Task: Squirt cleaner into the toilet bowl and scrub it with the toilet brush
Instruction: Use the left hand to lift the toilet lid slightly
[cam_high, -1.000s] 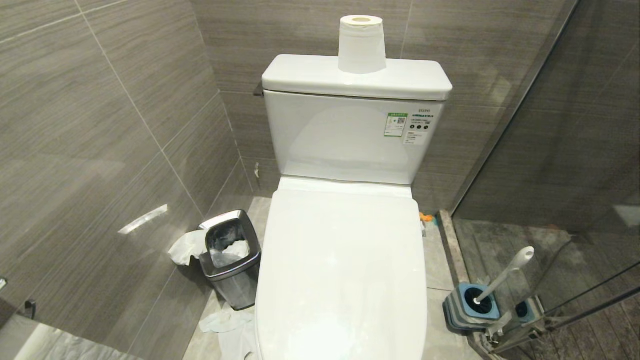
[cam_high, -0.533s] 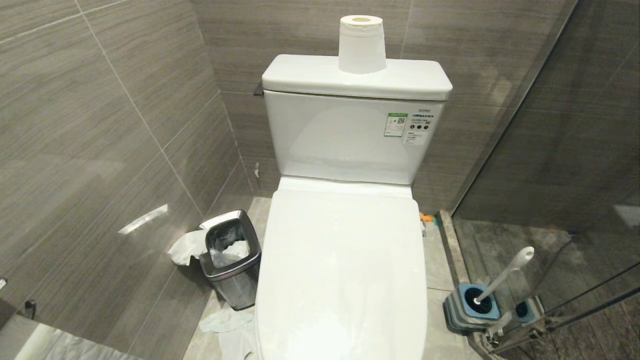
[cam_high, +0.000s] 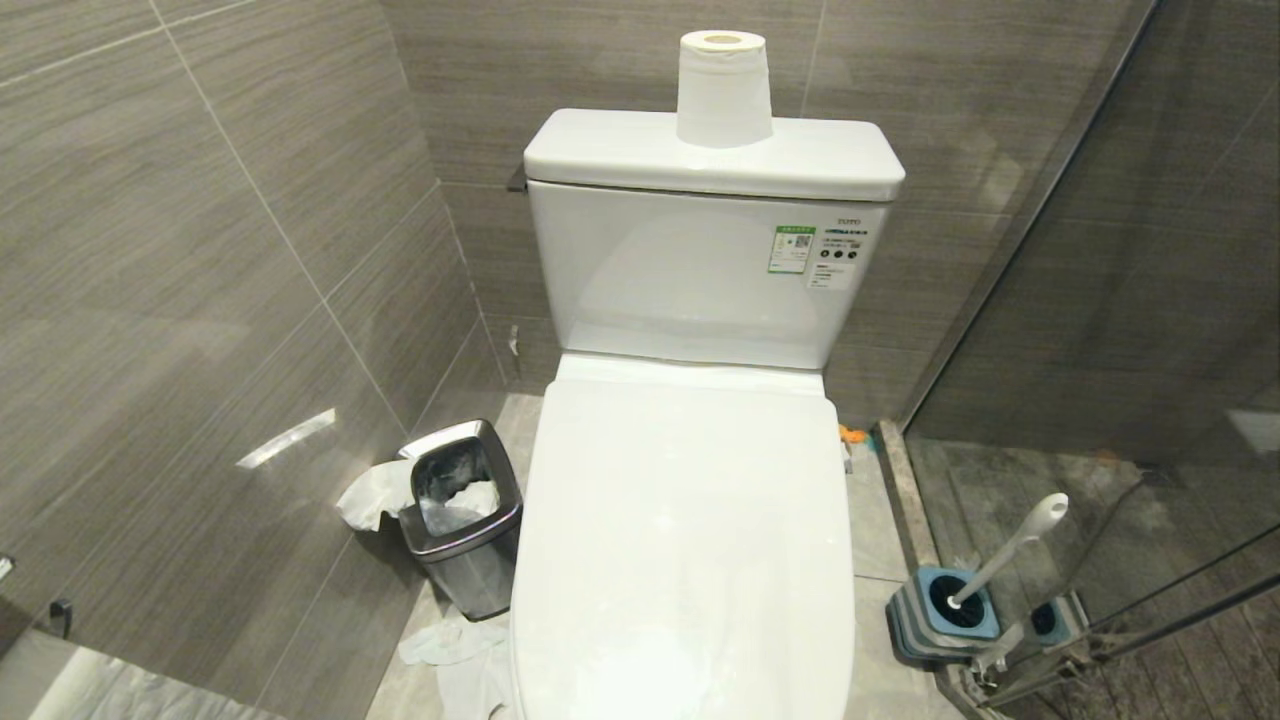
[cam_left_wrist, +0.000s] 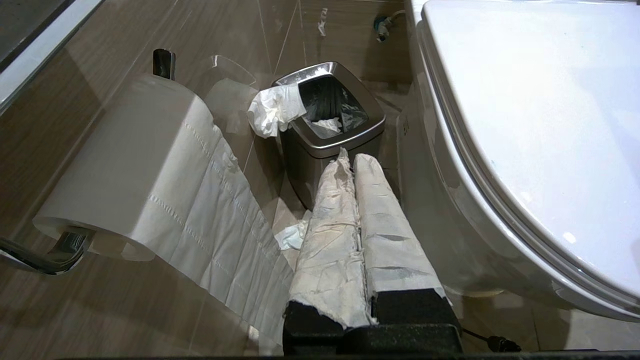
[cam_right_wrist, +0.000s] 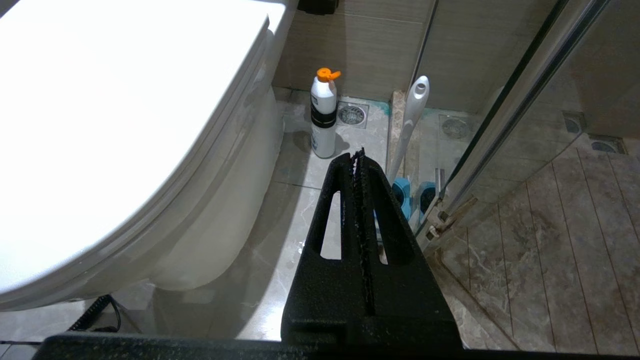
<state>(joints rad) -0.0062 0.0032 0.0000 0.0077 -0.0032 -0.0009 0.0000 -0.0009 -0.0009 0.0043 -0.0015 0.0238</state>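
Beside the toilet (cam_high: 690, 540) — both claws, left claw (cam_left_wrist: 350, 160) and right claw (cam_right_wrist: 359, 152), pinched closed, level.

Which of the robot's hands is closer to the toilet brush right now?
The right hand. It hangs shut beside the toilet on the side where the toilet brush stands in its blue holder. The left hand, also shut, is on the toilet's other side, by the steel bin.

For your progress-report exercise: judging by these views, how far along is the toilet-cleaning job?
Nothing looks done. The toilet lid is down, the toilet brush stands in its holder, and the cleaner bottle sits on the floor. Both the left gripper and right gripper are shut and empty. Everything remains.
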